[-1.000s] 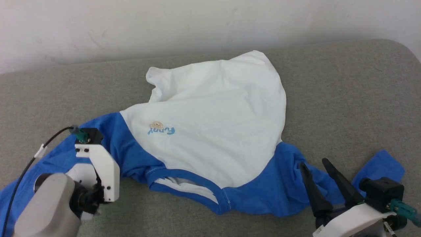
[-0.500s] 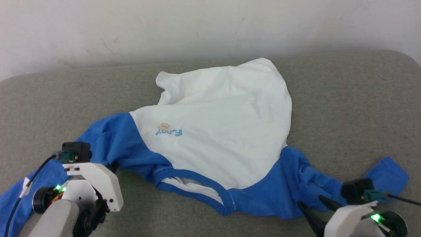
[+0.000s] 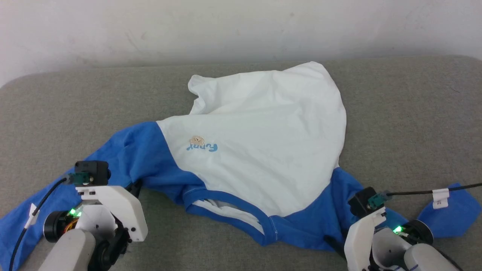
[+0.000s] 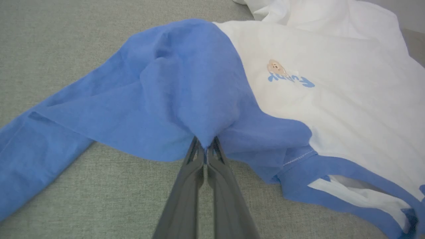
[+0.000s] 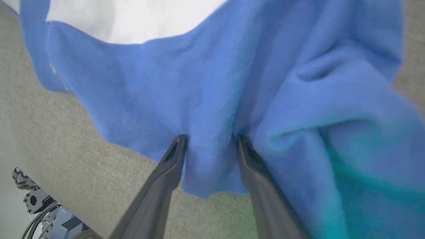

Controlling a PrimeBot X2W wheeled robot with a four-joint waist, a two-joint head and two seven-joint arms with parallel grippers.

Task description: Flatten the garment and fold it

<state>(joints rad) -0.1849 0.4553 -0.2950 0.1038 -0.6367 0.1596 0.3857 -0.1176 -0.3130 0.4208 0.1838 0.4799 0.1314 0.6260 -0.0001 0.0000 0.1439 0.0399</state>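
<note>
While the left tool (image 4: 206,146) pinches the shirt (image 3: 263,143) shoulder left of the collar (image 3: 268,230), the right tool (image 5: 211,139) straddles sleeve fabric, jaws apart.

The garment (image 3: 263,150), a thin long-sleeved shirt, lies rumpled across the middle of the frame: white body bunched toward upper centre, blue sleeves trailing to both lower corners, blue collar nearest the bottom edge, small blue chest lettering with a tan emblem.
</note>
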